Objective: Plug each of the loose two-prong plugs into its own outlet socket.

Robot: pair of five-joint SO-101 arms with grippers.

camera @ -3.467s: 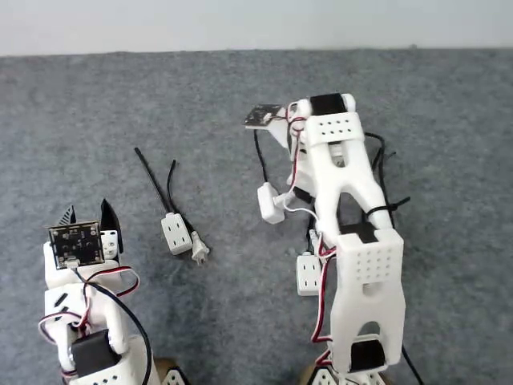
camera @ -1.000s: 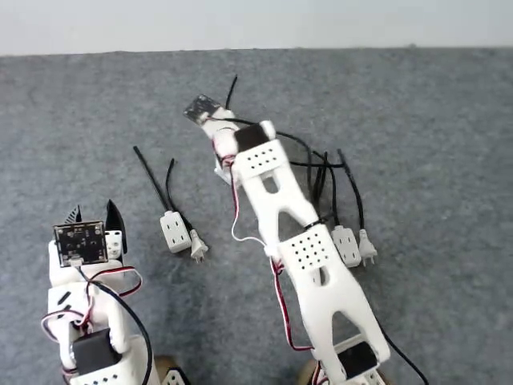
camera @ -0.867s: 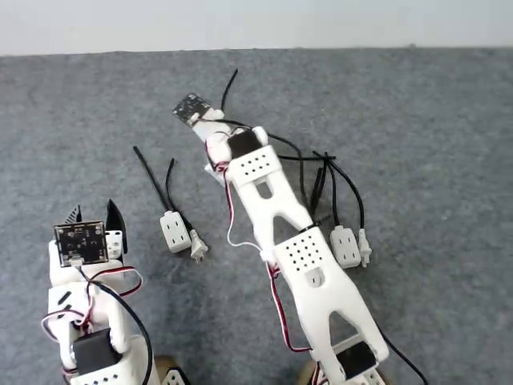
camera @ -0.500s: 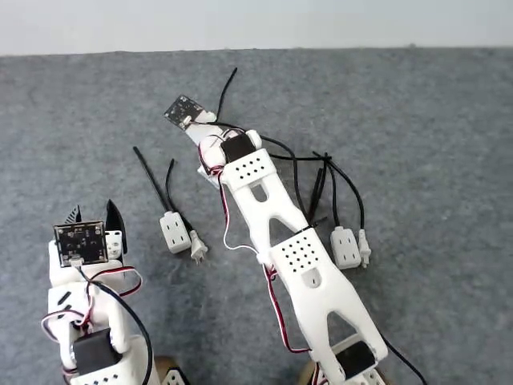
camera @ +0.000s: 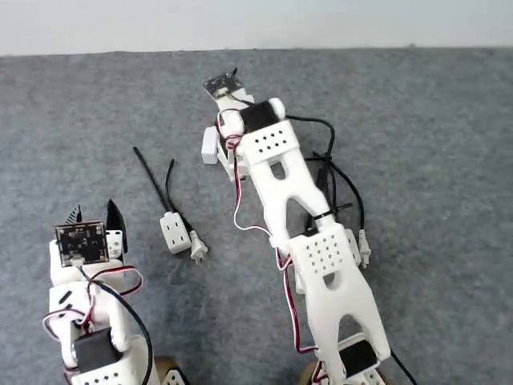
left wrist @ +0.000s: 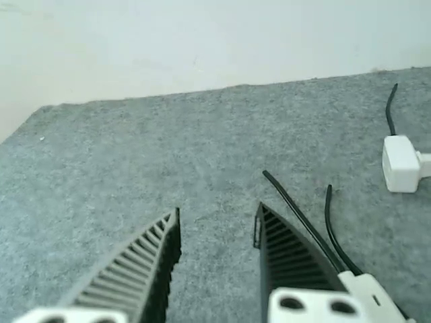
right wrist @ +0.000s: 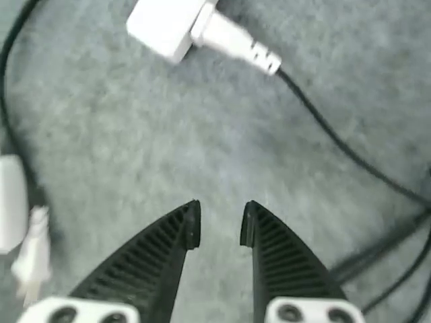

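Spread and empty at right gripper and left gripper. Probably best: swing right to plug beside the jaws, pinch body crosswise, aim prongs at socket.

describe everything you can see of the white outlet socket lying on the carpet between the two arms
The outlet socket is a small white rectangular block, plastic by its look, lying flat on the grey carpet with its slotted face up and nothing plugged in. A black cord runs straight from its far end. A loose plug lies close beside its near corner; whether they touch is unclear. The left gripper sits apart from it, open.
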